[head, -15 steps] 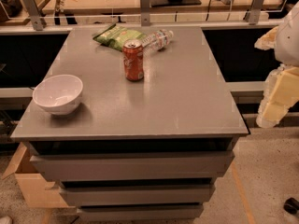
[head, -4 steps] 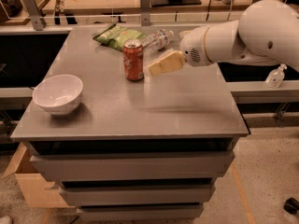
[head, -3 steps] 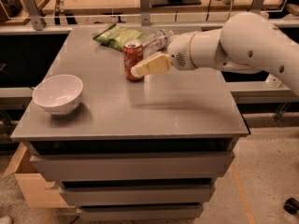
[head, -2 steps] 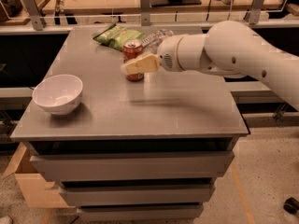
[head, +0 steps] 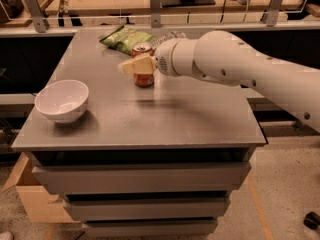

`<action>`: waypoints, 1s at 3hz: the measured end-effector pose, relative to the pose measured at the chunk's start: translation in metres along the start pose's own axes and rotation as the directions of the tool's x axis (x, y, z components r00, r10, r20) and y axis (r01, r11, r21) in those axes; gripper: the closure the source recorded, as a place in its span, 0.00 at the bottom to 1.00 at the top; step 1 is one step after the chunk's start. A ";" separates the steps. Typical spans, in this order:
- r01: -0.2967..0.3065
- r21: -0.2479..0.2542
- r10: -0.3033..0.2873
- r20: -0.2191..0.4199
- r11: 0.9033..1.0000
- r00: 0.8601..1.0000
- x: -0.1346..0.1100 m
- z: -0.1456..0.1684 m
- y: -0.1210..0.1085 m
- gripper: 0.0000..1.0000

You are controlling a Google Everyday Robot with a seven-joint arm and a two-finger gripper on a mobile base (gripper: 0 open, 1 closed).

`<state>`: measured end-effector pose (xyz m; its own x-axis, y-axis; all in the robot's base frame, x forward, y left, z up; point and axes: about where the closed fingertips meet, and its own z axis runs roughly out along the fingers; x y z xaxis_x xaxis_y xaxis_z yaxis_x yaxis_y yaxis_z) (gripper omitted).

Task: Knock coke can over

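The coke can (head: 143, 78) is a small red-orange can with a silver top, standing upright near the back middle of the grey table (head: 165, 119). My gripper (head: 131, 65) reaches in from the right on a thick white arm. Its cream-coloured fingers (head: 137, 64) lie across the front of the can's upper half and hide it. The can's top rim and its lower part still show.
A white bowl (head: 62, 100) stands at the table's left front. A green chip bag (head: 126, 36) lies behind the can, and a clear plastic bottle (head: 171, 35) is mostly hidden behind my arm. A cardboard box (head: 35, 196) sits on the floor at the left.
My arm has swung in from the right and moved left across the table, so the gripper now covers the can's upper half. The can still stands upright where it was.
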<state>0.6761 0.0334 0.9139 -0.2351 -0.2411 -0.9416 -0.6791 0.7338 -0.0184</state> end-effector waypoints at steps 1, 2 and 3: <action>-0.004 0.028 0.004 0.004 1.000 1.000 -0.002 0.011 -0.001 0.16; -0.008 0.050 0.008 0.007 0.999 1.000 -0.003 0.017 -0.003 0.40; -0.012 0.067 0.012 0.008 0.998 1.000 -0.002 0.017 -0.006 0.63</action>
<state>0.6924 0.0402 0.9100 -0.2378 -0.2274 -0.9443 -0.6277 0.7779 -0.0292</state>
